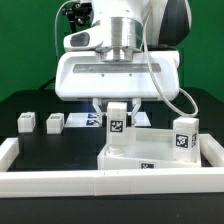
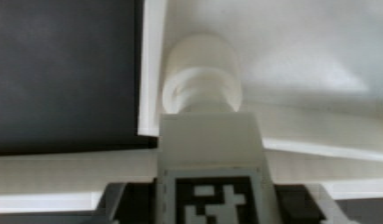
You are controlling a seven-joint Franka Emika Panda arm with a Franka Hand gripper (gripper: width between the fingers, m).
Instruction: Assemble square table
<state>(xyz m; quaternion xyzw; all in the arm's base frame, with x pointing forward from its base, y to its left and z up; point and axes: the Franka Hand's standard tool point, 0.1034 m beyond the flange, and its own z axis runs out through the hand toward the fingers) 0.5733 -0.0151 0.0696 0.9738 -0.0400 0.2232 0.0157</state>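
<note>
End effector (image 1: 117,112) hangs dead centre of the exterior view, fingers pinched on the held post (image 1: 117,124), a small white piece, upright, its black-and-white tag facing the camera. Right under it, in the lower middle of the frame, lies the slab (image 1: 135,151), big, white and flat on the black surface (image 1: 30,100); the held post sits over the slab's end nearer the exterior view's left. I honestly can't tell if the two are touching.

At the slab's other end, toward the exterior view's right, the corner post (image 1: 185,135) stands upright, tag out. Over at the exterior view's left are two more, well apart from the slab: the far loose post (image 1: 26,122) and the near loose post (image 1: 54,123), side by side on the surface. The marker board (image 1: 88,120) lies flat between them and the arm. A white rail (image 1: 100,182) runs along the frame's lower edge.

In the wrist view the held post (image 2: 209,150) fills the middle; its rounded tip points at the slab (image 2: 294,60), just beside the slab's edge, with dark surface (image 2: 63,80) past that edge.
</note>
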